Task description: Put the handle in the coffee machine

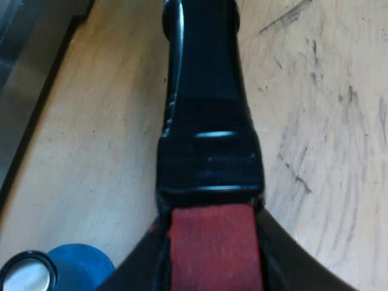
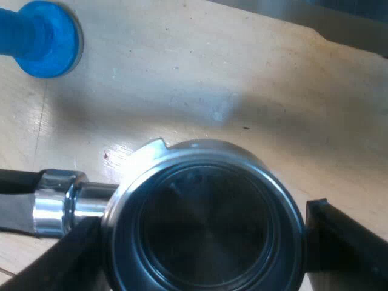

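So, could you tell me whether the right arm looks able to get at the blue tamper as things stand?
Probably not yet: the right pincer is at the metal holder, so it would have to leave that first. Beyond it, the table looks open up to the blue tamper.

A pale wooden table [image 1: 91, 151], scuffed with dark scratches and marks, has a blue tamper [image 2: 45, 39] resting on its surface.
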Motion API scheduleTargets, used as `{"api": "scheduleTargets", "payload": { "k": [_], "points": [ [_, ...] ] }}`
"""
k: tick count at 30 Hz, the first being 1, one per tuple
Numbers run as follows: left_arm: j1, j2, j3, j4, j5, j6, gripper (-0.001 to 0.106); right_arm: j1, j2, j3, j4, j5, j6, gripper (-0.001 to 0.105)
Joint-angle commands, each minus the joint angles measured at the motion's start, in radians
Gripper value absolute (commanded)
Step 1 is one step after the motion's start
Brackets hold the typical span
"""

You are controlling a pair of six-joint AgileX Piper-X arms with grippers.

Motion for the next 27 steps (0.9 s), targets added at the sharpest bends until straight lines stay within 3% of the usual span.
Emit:
{"api": "scheduleTargets", "payload": {
  "k": [1, 10, 14, 19, 27],
  "points": [
    [-0.005, 0.0, -0.003, 0.003, 0.015, 0.013, 0.0, 0.003, -0.018, -0.016, -0.009, -0.045, -0.05, 0.079],
    [-0.005, 0.0, -0.003, 0.003, 0.015, 0.013, 0.0, 0.003, -0.018, -0.016, -0.009, -0.015, -0.051, 0.079],
    [0.004, -0.009, -0.003, 0.005, 0.015, 0.01, 0.0, 0.003, -0.018, -0.016, -0.009, 0.075, -0.051, 0.079],
    [0.034, -0.032, -0.003, 0.018, 0.015, 0.01, 0.0, 0.003, -0.018, -0.022, -0.009, 0.088, -0.045, 0.079],
    [0.123, -0.046, -0.003, 0.15, 0.029, 0.01, 0.0, 0.003, -0.018, -0.024, -0.077, 0.104, -0.037, 0.079]
  ]
}}
